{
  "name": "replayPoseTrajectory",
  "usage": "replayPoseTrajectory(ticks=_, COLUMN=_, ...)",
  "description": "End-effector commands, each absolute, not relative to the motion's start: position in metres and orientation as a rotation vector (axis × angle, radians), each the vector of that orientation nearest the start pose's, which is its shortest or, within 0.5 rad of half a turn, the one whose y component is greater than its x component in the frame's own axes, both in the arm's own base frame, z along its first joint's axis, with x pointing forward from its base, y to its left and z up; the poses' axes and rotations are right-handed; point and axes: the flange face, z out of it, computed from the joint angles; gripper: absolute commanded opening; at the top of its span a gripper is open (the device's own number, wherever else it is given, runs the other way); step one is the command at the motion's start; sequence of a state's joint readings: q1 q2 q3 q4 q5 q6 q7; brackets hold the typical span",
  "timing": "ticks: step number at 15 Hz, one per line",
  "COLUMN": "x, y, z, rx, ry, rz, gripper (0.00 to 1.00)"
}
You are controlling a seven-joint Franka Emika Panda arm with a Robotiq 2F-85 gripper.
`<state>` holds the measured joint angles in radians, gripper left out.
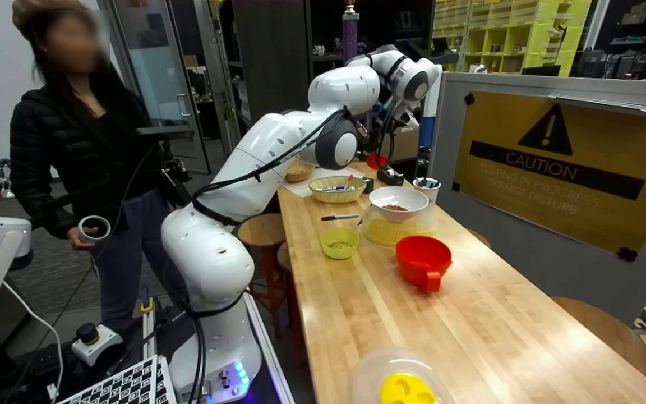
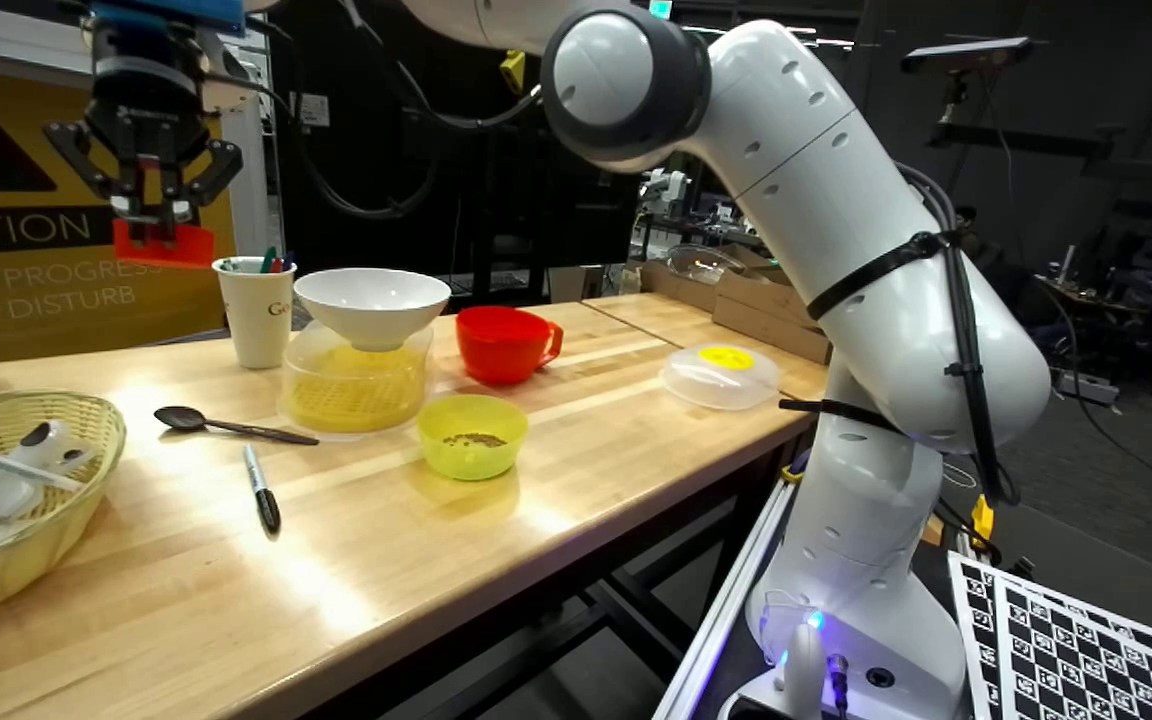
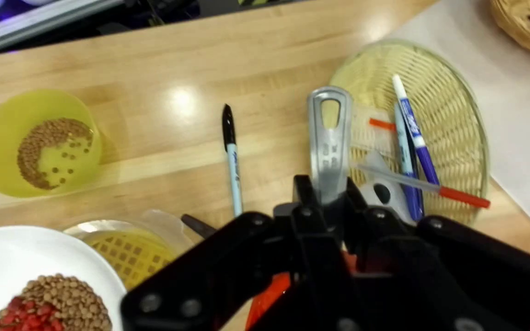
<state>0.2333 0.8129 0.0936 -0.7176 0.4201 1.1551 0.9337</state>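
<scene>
A measuring scoop with a grey metal handle (image 3: 330, 147) and a red cup part (image 2: 164, 246) is held by my gripper (image 2: 158, 215). In the wrist view the handle stands between the two fingers and sticks out past them; the fingers cover much of the red part. The scoop hangs above the table, near the paper cup (image 2: 258, 310) in an exterior view. A white bowl (image 2: 373, 300) stands on a clear container with a yellow insert (image 2: 356, 390). Brown lentils (image 3: 69, 299) and some red pieces lie in that bowl. A yellow-green bowl (image 3: 74, 158) holds a few lentils.
A red mug-like bowl (image 1: 423, 261), a black spoon (image 2: 236, 428), a marker (image 3: 232, 161) and a woven basket of pens (image 3: 458, 119) are on the table. A clear lid (image 2: 721, 385) lies near the arm's base. A person (image 1: 76, 129) stands beside the arm.
</scene>
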Motion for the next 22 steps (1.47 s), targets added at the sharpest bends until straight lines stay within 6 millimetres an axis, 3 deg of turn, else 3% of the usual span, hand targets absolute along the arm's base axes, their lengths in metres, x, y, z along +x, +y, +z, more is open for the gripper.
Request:
replayPoseTrajectory(ticks=1, x=0.686, y=0.244, z=0.481, rx=-2.714, ry=0.936, rz=0.636, gripper=0.04)
replayPoseTrajectory(ticks=7, x=0.71, y=0.218, z=0.47, rx=-2.636, ry=1.218, rz=0.457, gripper=0.04)
replayPoseTrajectory(ticks=14, x=0.721, y=0.203, z=0.458, rx=-2.602, ry=1.343, rz=0.337, gripper=0.04)
replayPoseTrajectory(ticks=22, x=0.708, y=0.215, z=0.532, rx=-2.583, ry=1.267, rz=0.045, gripper=0.04)
